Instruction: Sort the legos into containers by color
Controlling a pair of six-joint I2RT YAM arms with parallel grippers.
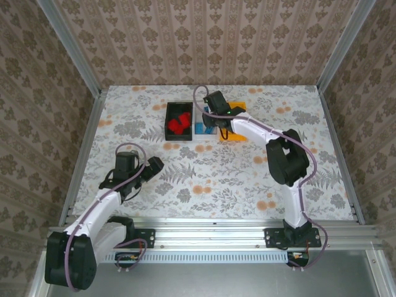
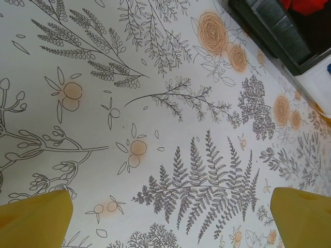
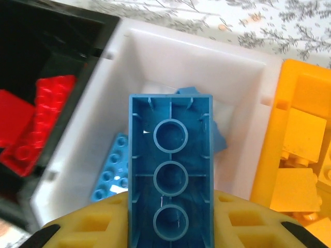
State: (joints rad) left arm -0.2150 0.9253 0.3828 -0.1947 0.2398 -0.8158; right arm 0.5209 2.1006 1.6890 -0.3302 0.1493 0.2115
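The right arm (image 1: 281, 158) stretches to the top centre of the overhead view, its right gripper (image 3: 170, 227) pinching a blue brick (image 3: 170, 155) above the white bin (image 3: 165, 54), which is hemmed by the black bin (image 3: 57, 31) with red bricks (image 3: 44, 121) on its left and the orange bin (image 3: 292, 75) on its right. At lower left, the left gripper (image 2: 168, 222) hangs spread wide over open flowered table (image 2: 155, 77).

Bright, even overhead light; shadows faint. Right wrist view — black bin (image 3: 62, 31) rim blurred, white bin (image 3: 181, 62) wall slightly washed out. Left wrist view sharp.
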